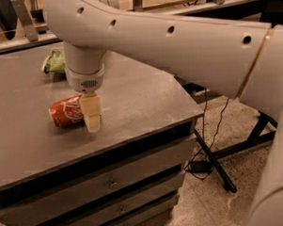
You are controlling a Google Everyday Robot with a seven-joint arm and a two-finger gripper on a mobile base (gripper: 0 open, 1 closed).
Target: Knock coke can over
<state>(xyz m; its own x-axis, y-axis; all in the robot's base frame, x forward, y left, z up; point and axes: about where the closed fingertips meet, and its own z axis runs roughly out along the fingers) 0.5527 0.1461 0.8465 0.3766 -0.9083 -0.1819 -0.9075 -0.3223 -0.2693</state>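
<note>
Coke can (66, 111) lies on its side on the table (145, 96), nearer the front edge than the back. Gripper (91, 114) hangs directly at it; how open, cannot tell. Likely light, thin-walled, slick, rolls easily; nudge mid-body rather than grasp.

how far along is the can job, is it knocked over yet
Done, it seems: the can lies on its side on the table. In hand: the tool hangs low just in front of the can's end; contact is unclear. Left: probably only lifting the tool away.
</note>
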